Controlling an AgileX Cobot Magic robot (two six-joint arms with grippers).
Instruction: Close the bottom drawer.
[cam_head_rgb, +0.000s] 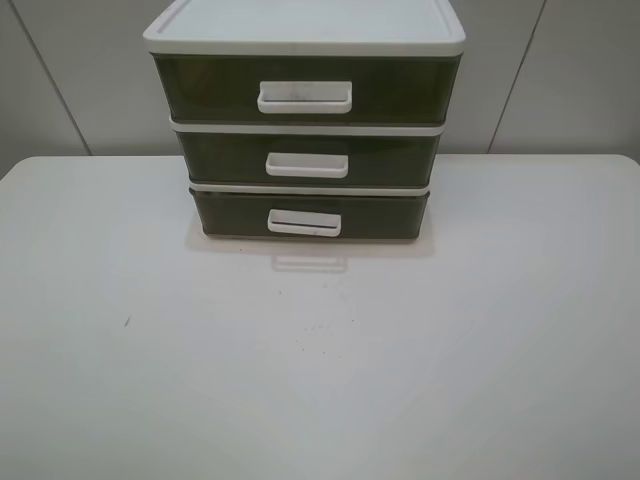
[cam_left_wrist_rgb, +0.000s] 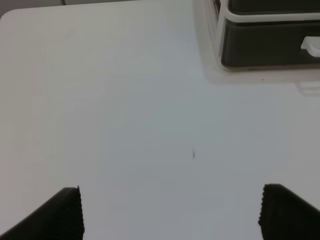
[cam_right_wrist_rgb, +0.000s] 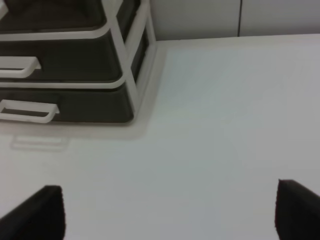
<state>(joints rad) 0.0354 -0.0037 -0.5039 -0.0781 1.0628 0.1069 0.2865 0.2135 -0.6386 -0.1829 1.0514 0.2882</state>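
The bottom drawer is the lowest tier of a white-framed drawer unit at the back middle of the table. Its dark olive front with a white loop handle looks flush with the frame, like the two drawers above. Neither arm shows in the exterior high view. My left gripper is open and empty over bare table, well in front and left of the drawer. My right gripper is open and empty, in front and right of the drawer and its handle.
The white table spreads in front of and beside the unit, with a small dark speck at the left. A grey panelled wall stands behind the table's far edge.
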